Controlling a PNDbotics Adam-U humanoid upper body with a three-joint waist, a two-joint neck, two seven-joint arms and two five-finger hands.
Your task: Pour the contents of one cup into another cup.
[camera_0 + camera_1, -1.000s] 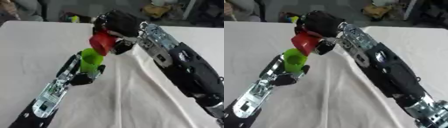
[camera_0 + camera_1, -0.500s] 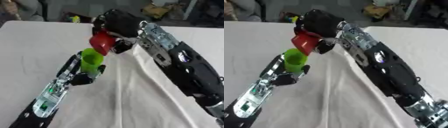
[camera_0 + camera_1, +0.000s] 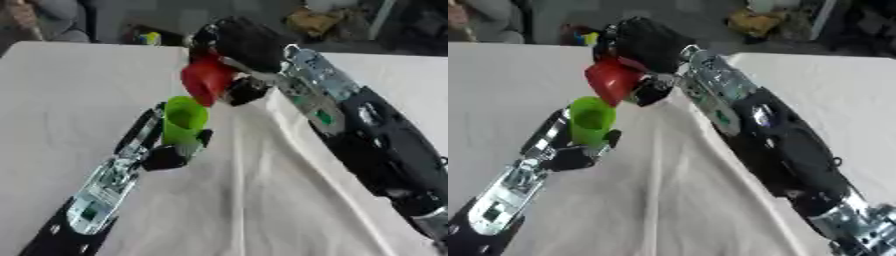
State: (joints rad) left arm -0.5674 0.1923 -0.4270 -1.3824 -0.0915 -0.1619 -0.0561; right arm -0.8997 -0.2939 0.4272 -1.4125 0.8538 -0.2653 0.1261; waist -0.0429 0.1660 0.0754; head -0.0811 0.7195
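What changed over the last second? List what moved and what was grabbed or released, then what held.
The right robot hand and the red cup moved up slightly, and nothing was taken hold of or let go. The right robot hand still holds the red cup tipped, mouth down, over the green cup, which the left robot hand still holds upright above the white cloth.

A creased white cloth (image 3: 262, 200) covers the surface. Beyond its far edge sit a small yellow-green object (image 3: 149, 38) and a blurred tan heap (image 3: 317, 21).
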